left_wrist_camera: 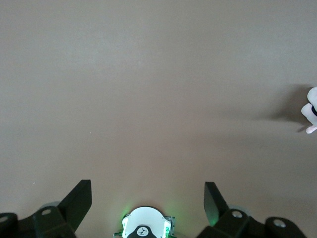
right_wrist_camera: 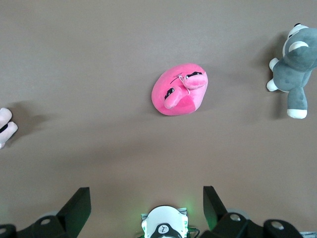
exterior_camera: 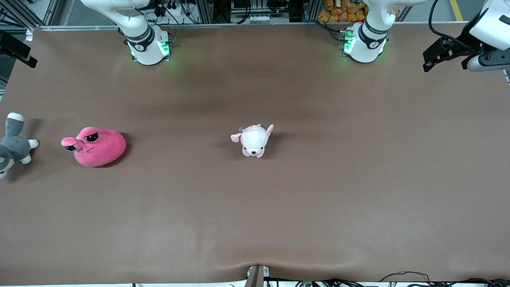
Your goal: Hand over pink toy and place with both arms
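The pink toy (exterior_camera: 97, 146) is lying on the brown table (exterior_camera: 318, 191) toward the right arm's end, just beside a grey plush animal (exterior_camera: 14, 145) that is sitting at the table's edge, while a smaller pale pink-and-white plush (exterior_camera: 254, 140) is resting near the middle of the table, well apart from both. The right gripper (right_wrist_camera: 147, 208) is hanging high over the table in front of its own base, its fingers spread wide with nothing between them, and its wrist view is looking straight down on the pink toy (right_wrist_camera: 180, 89) and the grey plush animal (right_wrist_camera: 293, 74). The left gripper (left_wrist_camera: 148, 203) is likewise hovering high over bare table, fingers wide apart and holding nothing, with only a sliver of the pale plush showing at its view's edge. Neither arm is touching any toy, so no handover is taking place at this instant. This scene is fitting two stages equally: the toy waiting to be picked up and passed, or the toy already set down with both arms drawn up clear
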Available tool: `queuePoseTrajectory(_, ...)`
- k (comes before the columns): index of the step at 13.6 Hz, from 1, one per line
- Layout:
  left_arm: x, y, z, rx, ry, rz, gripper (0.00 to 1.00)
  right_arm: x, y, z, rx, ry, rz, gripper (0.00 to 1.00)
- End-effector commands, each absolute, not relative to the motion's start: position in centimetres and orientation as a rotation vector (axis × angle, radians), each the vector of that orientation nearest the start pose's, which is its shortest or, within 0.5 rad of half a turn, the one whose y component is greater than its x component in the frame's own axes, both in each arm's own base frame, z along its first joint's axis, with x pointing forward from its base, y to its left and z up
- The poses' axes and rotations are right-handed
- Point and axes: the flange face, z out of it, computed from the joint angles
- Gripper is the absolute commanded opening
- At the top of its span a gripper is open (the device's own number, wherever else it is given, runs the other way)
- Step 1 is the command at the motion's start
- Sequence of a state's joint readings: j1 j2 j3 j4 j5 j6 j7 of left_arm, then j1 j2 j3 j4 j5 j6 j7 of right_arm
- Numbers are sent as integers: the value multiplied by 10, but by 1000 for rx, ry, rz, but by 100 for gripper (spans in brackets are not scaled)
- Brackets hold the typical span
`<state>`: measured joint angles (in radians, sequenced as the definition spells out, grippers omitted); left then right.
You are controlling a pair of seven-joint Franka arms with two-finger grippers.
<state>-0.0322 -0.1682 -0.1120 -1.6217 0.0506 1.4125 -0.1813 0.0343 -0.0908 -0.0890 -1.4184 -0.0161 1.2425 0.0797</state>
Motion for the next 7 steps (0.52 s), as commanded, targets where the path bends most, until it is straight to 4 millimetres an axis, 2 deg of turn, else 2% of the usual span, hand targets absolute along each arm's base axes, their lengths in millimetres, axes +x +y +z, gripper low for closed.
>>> queuePoseTrajectory(1,476,-67,682,-3081,-52,19,100,483,-34,715,-3154,207,139,100)
queuePoseTrajectory(7,479,-67,683,-3085,-51,15,100,484,-35,714,-3154,207,144,100)
